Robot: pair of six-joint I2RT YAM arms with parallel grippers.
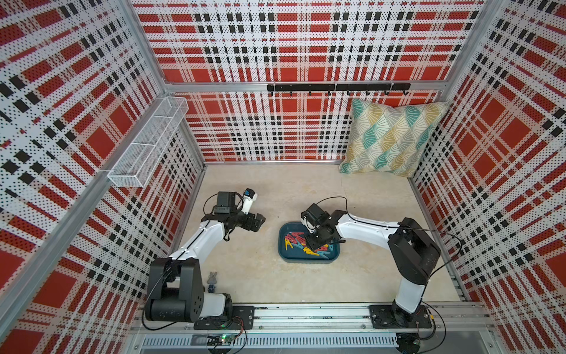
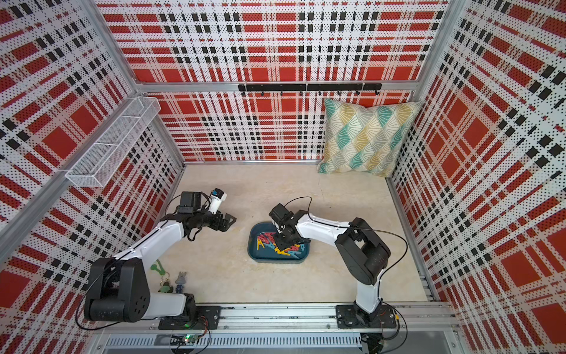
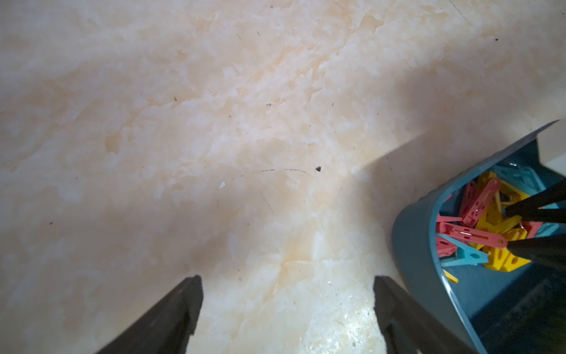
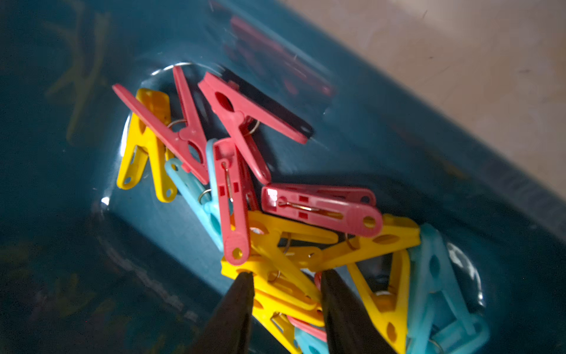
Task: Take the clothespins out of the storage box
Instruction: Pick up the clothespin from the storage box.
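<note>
Straddling a yellow pin [image 4: 284, 295] in the box [image 1: 306, 261], the right gripper [image 4: 286, 275] stands half-closed; grip unclear. At the box's ten o'clock, the left gripper [image 3: 288, 280] hovers wide open, empty.

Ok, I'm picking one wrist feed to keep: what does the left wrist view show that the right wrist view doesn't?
Only the left wrist view: the open left claw over a wide stretch of table, and the outside of the storage box. Only the right wrist view: a yellow clothespin close up between the right claw fingertips, though it is unclear whether it is gripped. Both: the clothespins piled in the box, the right claw and some table.
</note>
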